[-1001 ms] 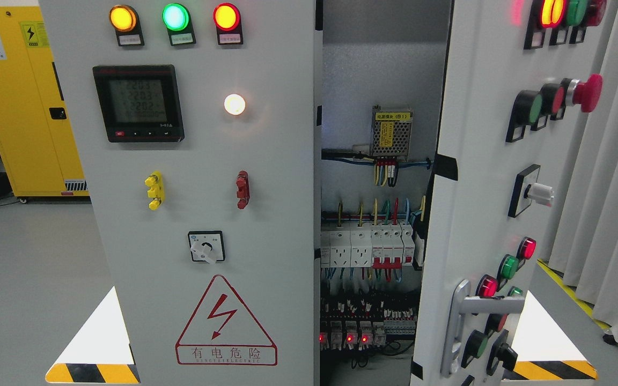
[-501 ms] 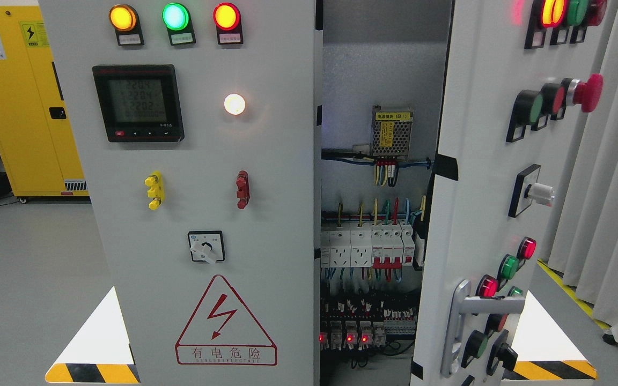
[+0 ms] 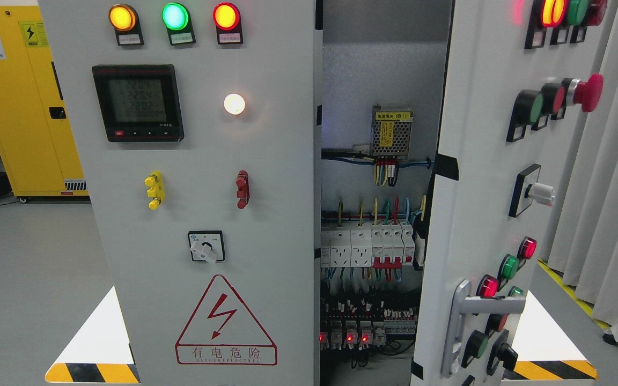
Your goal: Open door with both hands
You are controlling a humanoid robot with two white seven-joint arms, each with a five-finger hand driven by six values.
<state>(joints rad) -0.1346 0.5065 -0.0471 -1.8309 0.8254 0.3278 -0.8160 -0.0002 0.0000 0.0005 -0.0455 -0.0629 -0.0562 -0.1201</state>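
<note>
progress looks well along: the right door (image 3: 475,177) stands swung out toward the camera, hinged on its far right side, baring the breaker row (image 3: 365,247) and wiring inside the cabinet. just left of that gap, the left door (image 3: 180,187) sits flat and shut, so it appears left to do. the open door's long axis runs vertical, its handle (image 3: 462,327) low on its free edge. neither hand shows, so their state cannot be told.
</note>
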